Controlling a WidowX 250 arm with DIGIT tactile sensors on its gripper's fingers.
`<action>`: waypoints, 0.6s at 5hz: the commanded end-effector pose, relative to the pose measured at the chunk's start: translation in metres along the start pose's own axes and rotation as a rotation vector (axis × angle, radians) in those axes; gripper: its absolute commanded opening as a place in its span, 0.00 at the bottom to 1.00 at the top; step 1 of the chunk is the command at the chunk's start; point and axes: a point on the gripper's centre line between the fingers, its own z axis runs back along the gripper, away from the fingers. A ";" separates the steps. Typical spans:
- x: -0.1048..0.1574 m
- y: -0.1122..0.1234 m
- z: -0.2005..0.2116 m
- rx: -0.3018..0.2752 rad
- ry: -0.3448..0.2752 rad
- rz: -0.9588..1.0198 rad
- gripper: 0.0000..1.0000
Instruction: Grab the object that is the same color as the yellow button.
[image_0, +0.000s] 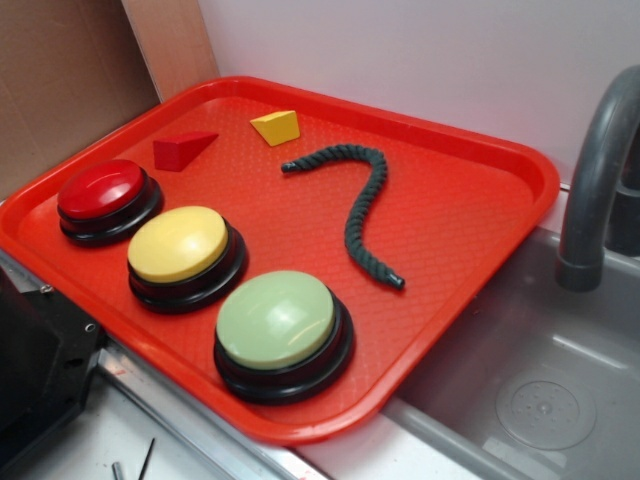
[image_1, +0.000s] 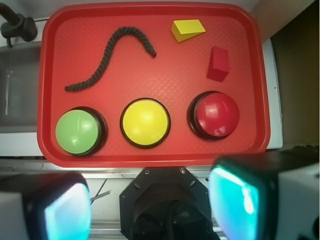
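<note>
exterior view
tray: red plastic tray (image_0: 480, 200) with a textured floor, sitting beside a grey sink basin (image_0: 545, 385) with a grey faucet (image_0: 600, 180)
target: small yellow wedge-shaped block (image_0: 276, 127), resting on the tray floor near the tray's far rim, clear of everything else
distractor: small red wedge block (image_0: 182, 150), just beside the yellow one, toward the tray's left corner
buttons: red-domed button (image_0: 103, 195), yellow-domed button with black base (image_0: 183, 252), pale green-domed button (image_0: 280, 328), in a row along the tray's near rim, yellow in the middle
rope: dark braided rope piece (image_0: 358, 205), curved, mid-tray, between the blocks and the tray's right rim
gripper: not visible here

wrist view
gripper (image_1: 150, 205): two blurred fingers (image_1: 65, 205) at the bottom edge, spread wide, nothing between them, outside the tray's near rim (image_1: 150, 160)
target: yellow wedge (image_1: 187, 30) near the tray's far rim, well apart from the gripper
yellow button (image_1: 145, 122): by the near rim, between the green (image_1: 78, 132) and red (image_1: 215, 115) buttons
red wedge (image_1: 218, 64): between yellow wedge and red button
rope (image_1: 107, 55): tray's far-left part
</note>
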 end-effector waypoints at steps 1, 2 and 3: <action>0.000 0.000 0.000 0.000 0.000 0.000 1.00; 0.014 0.001 -0.014 -0.039 -0.002 0.151 1.00; 0.036 0.006 -0.034 -0.043 -0.002 0.315 1.00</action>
